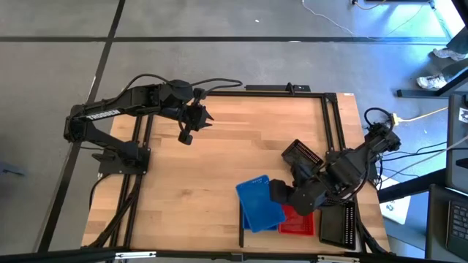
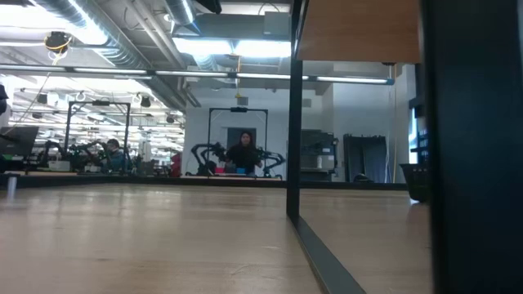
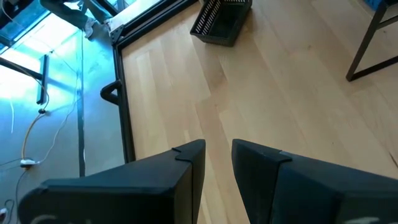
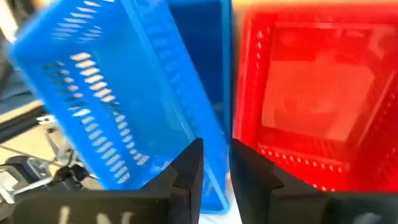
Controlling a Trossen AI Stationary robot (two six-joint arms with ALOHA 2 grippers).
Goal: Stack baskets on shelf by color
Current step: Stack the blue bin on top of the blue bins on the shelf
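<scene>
- Right gripper (image 1: 287,196): dark two-finger gripper at the near right part of the table, over the seam between the blue and red baskets. In the right wrist view its fingers (image 4: 186,165) stand close together, a narrow gap between them, closed on the rim of the tilted blue basket.
- Tilted blue latticed plastic basket (image 4: 106,93): held at an angle in the right wrist view, its slotted side wall facing the camera; from above it shows as the upper blue rectangle (image 1: 256,193), skewed against the one beneath.
- Second blue plastic basket (image 1: 265,219): lies under the tilted one, near the table's front edge.
- Red latticed plastic basket (image 1: 300,223): just beside the blue pair on their right, open side up; its hollow fills the right part of the right wrist view (image 4: 317,99).
- Thin black bar (image 1: 241,223): runs along the left side of the blue baskets.
- Black latticed basket, near right corner (image 1: 338,224): right of the red one, at the table's edge.
- Black latticed basket, mid-right (image 1: 301,155): farther back, beside the right arm; also seen from the left wrist (image 3: 222,20).
- Butcher-block wooden table (image 1: 219,161): bare across the centre and left.
- Left gripper (image 1: 186,135): hangs over the far left part of the table, well apart from the baskets; its fingers (image 3: 186,168) are narrowly parted and hold nothing.
- A person (image 2: 243,151): seated far off in the room beyond the table.
</scene>
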